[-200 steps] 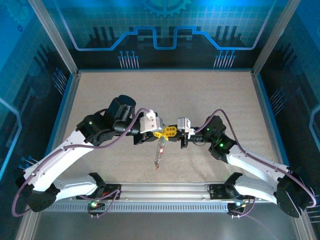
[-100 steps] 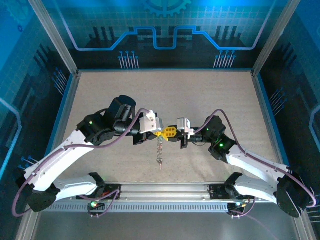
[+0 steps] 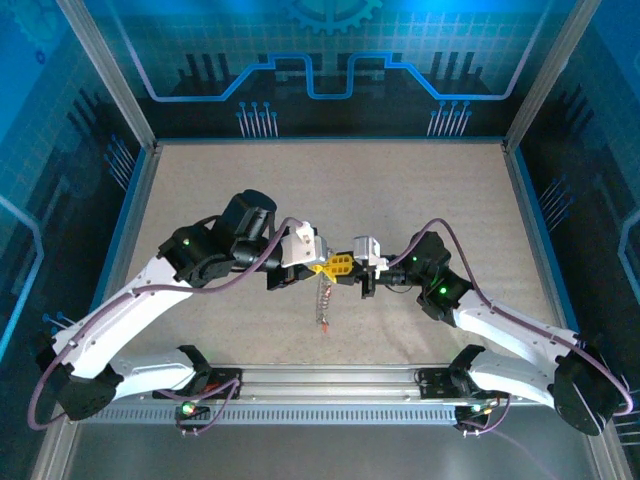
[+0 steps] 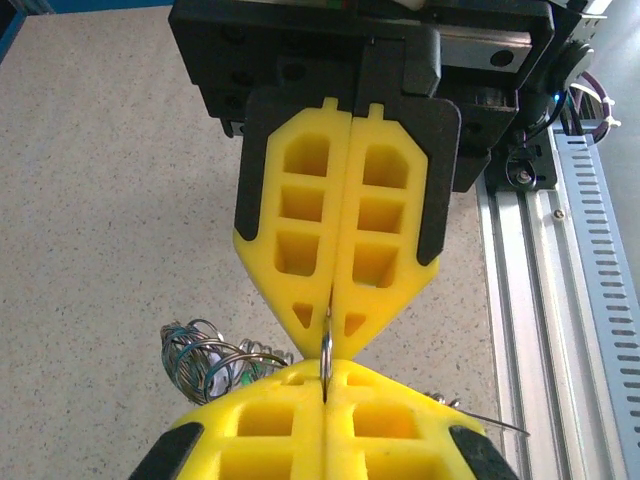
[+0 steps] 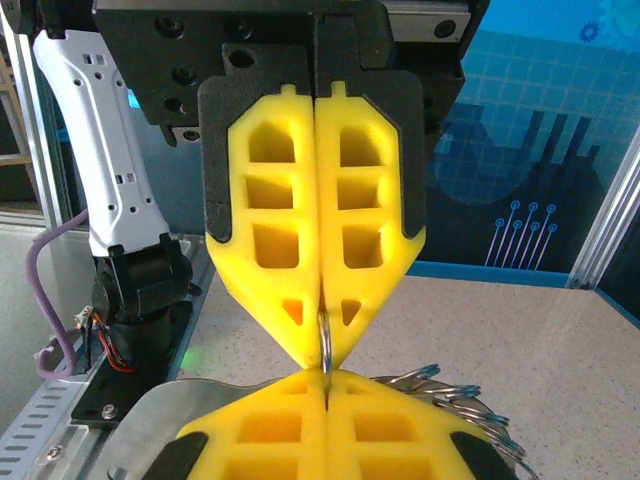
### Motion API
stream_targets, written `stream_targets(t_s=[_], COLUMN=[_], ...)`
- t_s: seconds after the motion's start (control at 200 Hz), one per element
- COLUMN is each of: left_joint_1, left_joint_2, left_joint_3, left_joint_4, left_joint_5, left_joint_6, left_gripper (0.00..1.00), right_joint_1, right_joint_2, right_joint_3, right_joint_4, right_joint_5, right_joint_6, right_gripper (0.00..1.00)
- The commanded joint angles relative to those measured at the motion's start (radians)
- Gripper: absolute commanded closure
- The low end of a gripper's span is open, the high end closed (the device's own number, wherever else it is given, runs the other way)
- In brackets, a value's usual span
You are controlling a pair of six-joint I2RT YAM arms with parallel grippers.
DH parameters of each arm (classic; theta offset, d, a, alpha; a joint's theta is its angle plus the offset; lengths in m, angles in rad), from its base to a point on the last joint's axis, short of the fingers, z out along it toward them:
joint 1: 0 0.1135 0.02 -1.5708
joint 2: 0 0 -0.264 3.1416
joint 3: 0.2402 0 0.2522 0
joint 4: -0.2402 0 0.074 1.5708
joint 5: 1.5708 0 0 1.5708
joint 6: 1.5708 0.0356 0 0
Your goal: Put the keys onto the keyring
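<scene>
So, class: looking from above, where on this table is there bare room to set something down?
Bare: the far half of the table, up to the back wall, and its right edge. Crowded: the centre, where left fingers and right fingers pinch the keyring, keys dangling towards the front rail.

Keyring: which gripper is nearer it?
Neither: both pinch the keyring. Left gripper grips it from the left, right gripper from the right, tip to tip; keys hang below.
</scene>
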Motion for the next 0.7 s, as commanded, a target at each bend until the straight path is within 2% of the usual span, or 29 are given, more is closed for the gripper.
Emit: stream_targets(t_s=[0.0, 0.145, 0.27, 0.355, 0.425, 0.565, 0.695], left_joint_1=[0.007, -0.009, -0.062, -0.088, -0.111, -0.125, -0.150], left_joint_2=[0.013, 0.105, 0.239, 0.314, 0.327, 0.337, 0.358], left_joint_3=[0.070, 0.235, 0.402, 0.496, 0.509, 0.530, 0.548], left_joint_4=[-0.072, -0.333, -0.598, -0.714, -0.710, -0.694, -0.700], left_joint_5=[-0.002, -0.093, -0.261, -0.328, -0.372, -0.380, -0.448], left_joint_6=[0.040, 0.159, 0.235, 0.247, 0.253, 0.250, 0.253], left_gripper=[1.00, 1.00, 1.00, 1.00, 1.00, 1.00, 1.00], right_joint_1=[0.025, 0.045, 0.046, 0.046, 0.047, 0.047, 0.076], right_joint_2=[-0.034, -0.047, -0.041, -0.026, -0.012, 0.008, 0.029], right_joint_3=[0.058, 0.117, 0.116, 0.111, 0.105, 0.091, 0.100], right_joint_4=[-0.113, -0.372, -0.387, -0.352, -0.308, -0.214, -0.235], right_joint_5=[0.008, 0.051, 0.069, 0.063, 0.058, 0.028, 0.028], right_joint_6=[-0.107, -0.275, -0.282, -0.253, -0.218, -0.161, -0.188], right_gripper=[0.84, 0.74, 0.71, 0.71, 0.71, 0.71, 0.71])
